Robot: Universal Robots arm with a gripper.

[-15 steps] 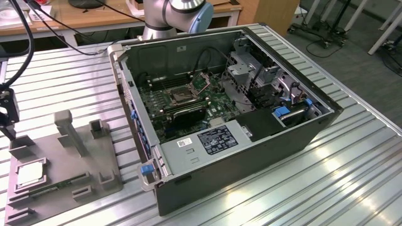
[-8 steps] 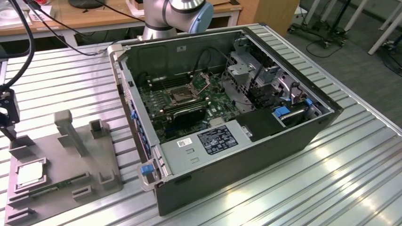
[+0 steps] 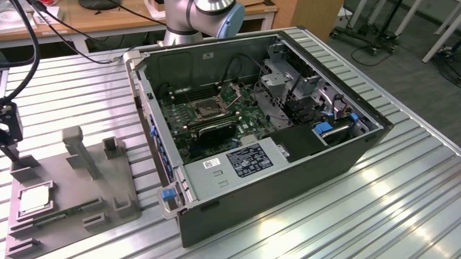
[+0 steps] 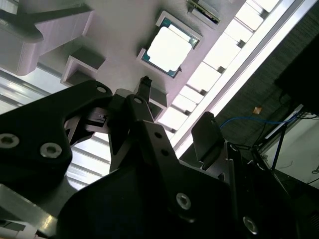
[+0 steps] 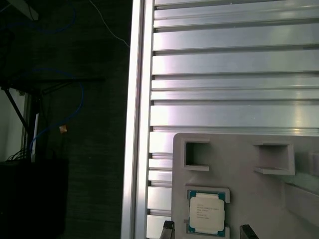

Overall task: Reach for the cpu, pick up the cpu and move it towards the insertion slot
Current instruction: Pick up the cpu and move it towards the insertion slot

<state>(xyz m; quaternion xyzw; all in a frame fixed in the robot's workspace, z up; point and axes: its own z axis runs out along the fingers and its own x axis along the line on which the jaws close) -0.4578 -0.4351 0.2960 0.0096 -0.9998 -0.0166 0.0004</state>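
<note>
We see a workshop room with a dark carpeted floor (image 3: 392, 59), a wooden desk (image 3: 108, 21) carrying black cables at the back, and wheeled stands (image 3: 364, 40) at the exterior view's upper right. The counter (image 3: 403, 205) is a broad top of ribbed aluminium slats, bright with glare, with a plain rail along its edge. At its middle lies a black computer case (image 3: 288, 178), open on its upper side, and the grey base of the arm (image 3: 198, 16) rises just behind it by the counter's far edge. Inside the case the green motherboard (image 3: 180, 121) lies flat. The insertion slot (image 3: 206, 110), a silvery frame round a dark centre, sits near the board's middle.

A grey plastic tray (image 3: 72, 189) rests near the counter's corner at the exterior view's lower left, close to the case wall and well apart from the slot. In the first wrist view one tray corner comes close to the counter's edge rail. Past that rail we see dark floor, a blue cable (image 5: 79, 99) and a small brown scrap (image 5: 62, 129).

The cpu (image 3: 34, 199) lies flat in a shallow square recess of the tray, near the tray corner closest to that edge, its pale metal face up. A thin green memory stick (image 3: 61, 215) lies in the tray just beside it. The jaws hang above the tray, apart and holding nothing. In the first wrist view their two dark tips show on either side of the cpu (image 5: 206, 211), clear of it.
</note>
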